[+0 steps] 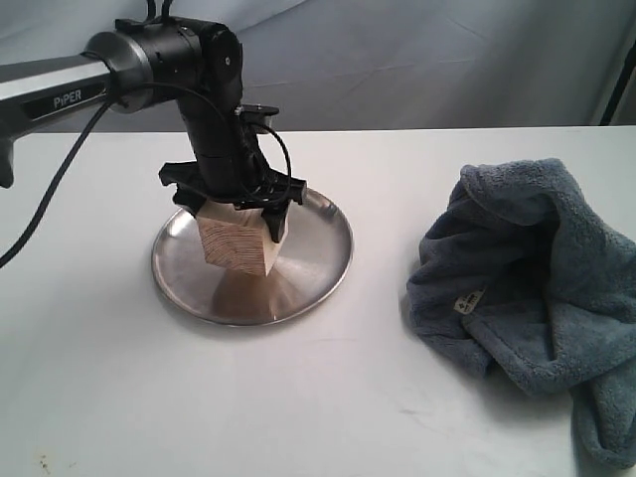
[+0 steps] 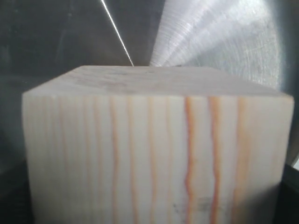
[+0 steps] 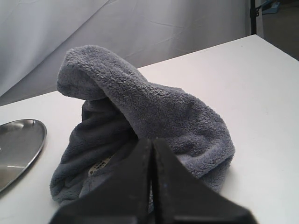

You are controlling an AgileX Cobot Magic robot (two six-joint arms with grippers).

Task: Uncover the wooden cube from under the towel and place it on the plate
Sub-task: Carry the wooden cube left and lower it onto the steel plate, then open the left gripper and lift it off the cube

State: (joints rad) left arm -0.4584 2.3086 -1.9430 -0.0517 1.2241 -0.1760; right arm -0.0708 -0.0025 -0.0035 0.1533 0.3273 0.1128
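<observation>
Left gripper (image 1: 235,207) grasps the tilted wooden cube (image 1: 237,244) over the plate (image 1: 320,260); right gripper (image 3: 152,156) is clenched, empty, near the towel (image 3: 154,107)

table (image 1: 99,397): white, flat, faint marks on surface | backdrop (image 1: 447,60): grey creased fabric behind table | pole (image 3: 252,16): black, upright, beyond table

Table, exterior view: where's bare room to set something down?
Bare table fills the foreground before the plate and towel, and the strip between them. The plate is crowded: the left gripper grips the wooden cube there.
</observation>
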